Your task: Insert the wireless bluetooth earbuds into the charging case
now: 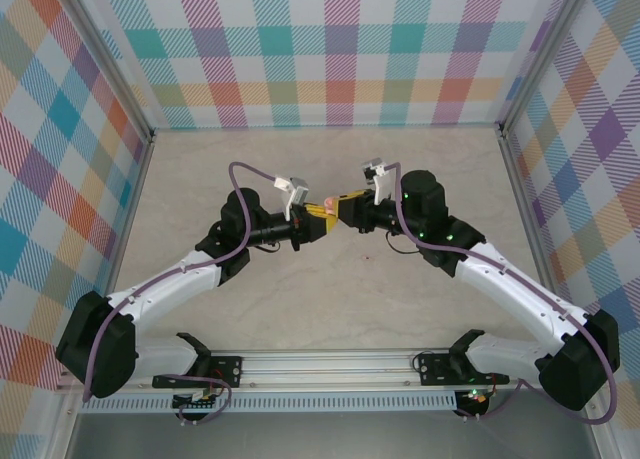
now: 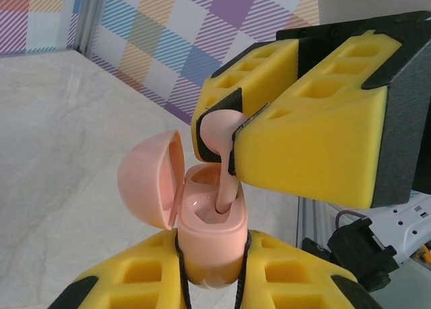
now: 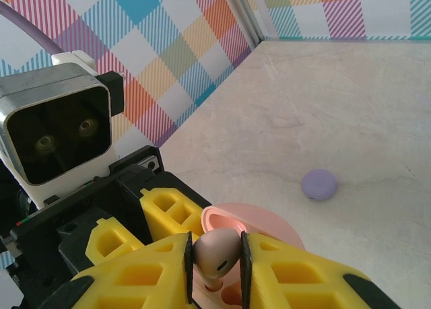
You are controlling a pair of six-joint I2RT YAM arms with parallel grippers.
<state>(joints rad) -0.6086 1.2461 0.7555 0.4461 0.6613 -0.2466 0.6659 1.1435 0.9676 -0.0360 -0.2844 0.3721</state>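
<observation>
Two holds meet above the middle of the table [image 1: 330, 169]: the left gripper [image 2: 212, 258] clamps the open pink charging case [image 2: 209, 238], the right gripper [image 2: 232, 137] pinches a pale earbud [image 2: 219, 132] whose stem tip sits inside it; a tilted stem could jam, or pushing could twist the case loose.

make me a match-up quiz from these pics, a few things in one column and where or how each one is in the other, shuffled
Things:
1. pink charging case
2. pink earbud
3. purple case
4. pink lid

Places or states:
a. lying alone on the table, closed
b. clamped between the left jaws
c. pinched between the right jaws, stem tip down inside the pink charging case
d. swung open to one side on its hinge

Pairs: 1-b, 2-c, 3-a, 4-d
</observation>
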